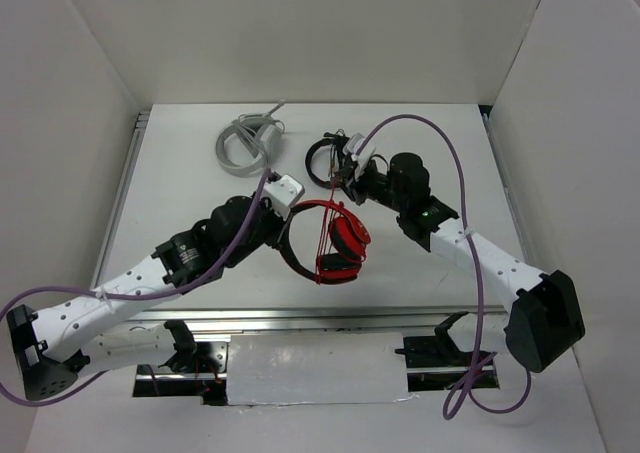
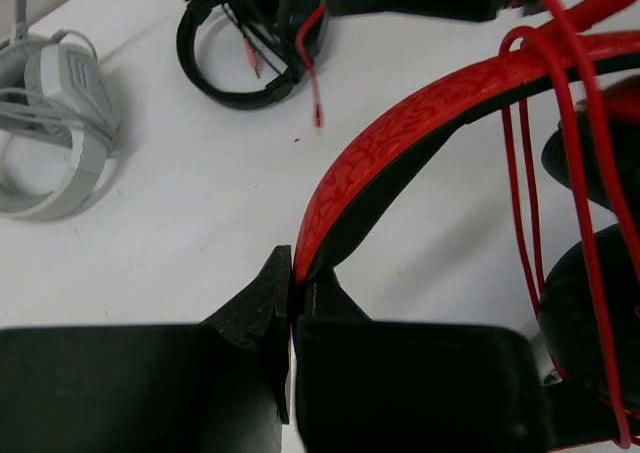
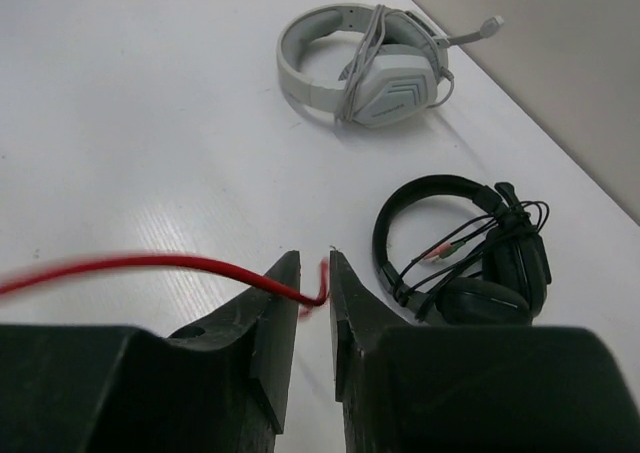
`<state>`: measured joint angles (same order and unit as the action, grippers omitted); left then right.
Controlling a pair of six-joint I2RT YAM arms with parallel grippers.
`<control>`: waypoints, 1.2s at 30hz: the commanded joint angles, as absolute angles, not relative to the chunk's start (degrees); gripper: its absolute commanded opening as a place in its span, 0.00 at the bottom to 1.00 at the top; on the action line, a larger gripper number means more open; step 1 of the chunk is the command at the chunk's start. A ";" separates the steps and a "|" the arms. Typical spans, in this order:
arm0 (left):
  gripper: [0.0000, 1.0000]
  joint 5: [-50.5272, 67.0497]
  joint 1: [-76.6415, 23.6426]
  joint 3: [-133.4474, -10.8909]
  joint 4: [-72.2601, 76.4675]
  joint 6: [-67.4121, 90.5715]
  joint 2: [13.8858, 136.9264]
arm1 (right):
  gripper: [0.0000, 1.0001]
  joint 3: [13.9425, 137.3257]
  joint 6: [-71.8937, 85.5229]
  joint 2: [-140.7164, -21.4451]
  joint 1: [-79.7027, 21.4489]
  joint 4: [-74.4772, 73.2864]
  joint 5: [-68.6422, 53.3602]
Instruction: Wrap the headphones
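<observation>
White tabletop (image 1: 200, 173) and pale walls (image 1: 60, 123) surround us. Our left gripper (image 2: 293, 278) is clamped tight on the band (image 2: 420, 113) of the red headphones (image 1: 330, 235), held mid-table, just nearer our bases than our right gripper (image 3: 313, 273). Its jaws stand slightly apart with the cable (image 3: 150, 265) tip between them, the cable running back toward the band. The left wrist view and the top external view show turns over the band; only the right shows that gap.
</observation>
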<state>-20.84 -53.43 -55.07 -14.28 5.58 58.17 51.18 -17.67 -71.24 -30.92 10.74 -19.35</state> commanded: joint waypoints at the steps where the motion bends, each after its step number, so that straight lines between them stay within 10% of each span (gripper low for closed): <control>1: 0.00 -16.79 -54.32 -63.61 -10.54 5.10 56.69 | 0.26 50.01 -14.07 -72.16 -29.71 16.69 -23.98; 8: 0.00 -15.03 -53.44 -71.89 -14.50 5.27 59.32 | 0.40 48.25 -8.53 -74.53 -29.79 25.92 -34.09; 28: 0.00 -18.89 -52.56 -81.38 -16.52 7.82 61.00 | 0.42 37.89 14.67 -87.54 -35.24 61.42 -32.52; 30: 0.00 -20.65 -52.47 -80.86 -16.09 8.61 60.91 | 0.37 36.22 16.08 -87.63 -35.77 64.33 -31.12; 33: 0.00 -23.20 -52.30 -79.98 -15.03 10.02 60.21 | 0.01 33.06 17.49 -86.75 -37.52 70.11 -27.60; 36: 0.00 -28.90 -51.86 -80.07 -15.38 11.16 60.73 | 0.00 29.20 19.07 -84.82 -38.32 72.68 -23.04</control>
